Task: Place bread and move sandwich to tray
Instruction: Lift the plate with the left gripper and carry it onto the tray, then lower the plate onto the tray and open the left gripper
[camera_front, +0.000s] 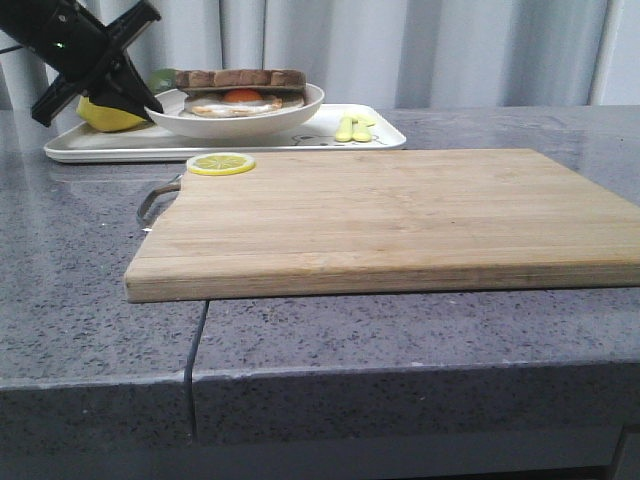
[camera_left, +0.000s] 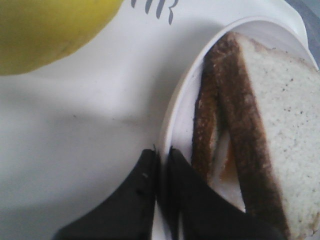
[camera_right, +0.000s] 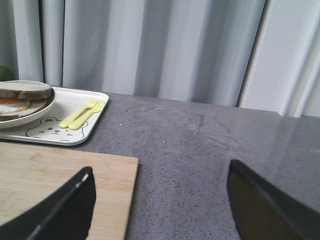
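Observation:
The sandwich (camera_front: 240, 92) has a fried egg with an orange yolk under the top slice of bread (camera_front: 240, 77). It lies in a round white plate (camera_front: 240, 122) that sits over the white tray (camera_front: 100, 150) at the back left. My left gripper (camera_front: 140, 100) is shut on the plate's left rim. In the left wrist view the rim (camera_left: 172, 115) runs between the black fingertips (camera_left: 145, 165), with the brown crusts (camera_left: 240, 110) just inside. My right gripper (camera_right: 160, 185) is open and holds nothing, above the wooden board's right edge.
A wooden board (camera_front: 400, 215) fills the table's front, with a lemon slice (camera_front: 221, 163) on its back left corner. On the tray are a yellow lemon (camera_front: 108, 117) behind the left arm and a pale yellow fork and spoon (camera_front: 354, 127). Grey curtains close the back.

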